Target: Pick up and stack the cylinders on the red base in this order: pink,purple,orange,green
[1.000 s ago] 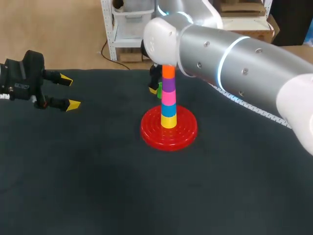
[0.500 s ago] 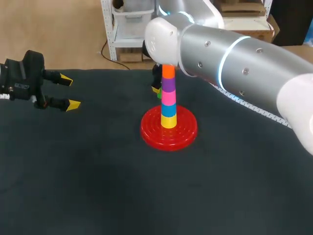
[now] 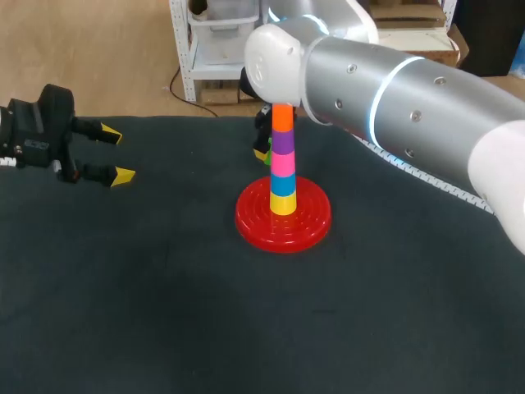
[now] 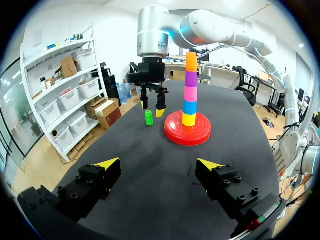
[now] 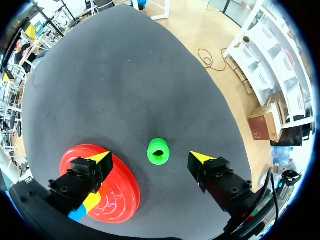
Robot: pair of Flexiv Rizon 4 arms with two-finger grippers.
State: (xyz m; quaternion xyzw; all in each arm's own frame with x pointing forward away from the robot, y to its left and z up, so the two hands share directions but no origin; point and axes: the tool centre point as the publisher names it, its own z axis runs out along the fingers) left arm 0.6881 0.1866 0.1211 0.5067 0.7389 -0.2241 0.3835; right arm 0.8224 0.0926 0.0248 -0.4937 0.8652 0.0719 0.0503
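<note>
- Right gripper (image 5: 150, 157) spread wide, empty, hovering over the small green plastic cylinder (image 5: 158, 151).
- Left gripper (image 3: 117, 155) wide open, holding nothing, well apart from the round red base (image 3: 308, 226).

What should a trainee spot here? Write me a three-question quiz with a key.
1. True or false: the green cylinder is already stacked on the red base.
2. Which colour is topmost there? A pink, B orange, C blue.
3. Fill in: the right gripper hangs over the green cylinder with its fingers ____.
Key: 1 false, it stands on the table; 2 B, the orange cylinder; 3 open.
</note>
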